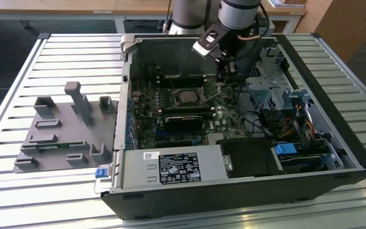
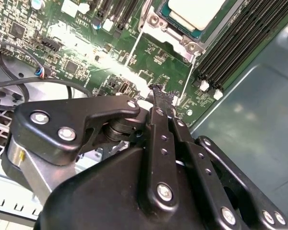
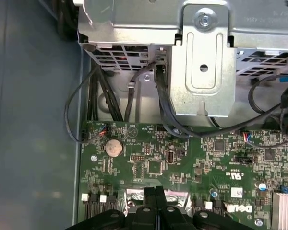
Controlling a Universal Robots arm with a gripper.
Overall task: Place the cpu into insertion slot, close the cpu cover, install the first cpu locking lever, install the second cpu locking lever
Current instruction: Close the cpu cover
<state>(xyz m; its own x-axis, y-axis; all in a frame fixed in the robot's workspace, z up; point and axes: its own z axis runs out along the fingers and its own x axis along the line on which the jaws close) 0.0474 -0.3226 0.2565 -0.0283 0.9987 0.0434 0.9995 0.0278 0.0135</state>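
The cpu [image 2: 194,10] sits in the slot [image 1: 175,97] with the cover [image 2: 169,34] down over it, so we judge those steps done. One lever [image 2: 191,72] stands raised (not latched), just beside the fingers [image 2: 159,93], which are clenched together; locking is left.

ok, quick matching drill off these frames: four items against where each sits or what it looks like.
1 cpu
2 gripper
3 coin cell
4 grey fixture

a outside the computer case, on the slatted table
b pale square, framed in metal
c black, above the green motherboard
d small round silvery disc

Pairs: 1-b; 2-c; 3-d; 4-a
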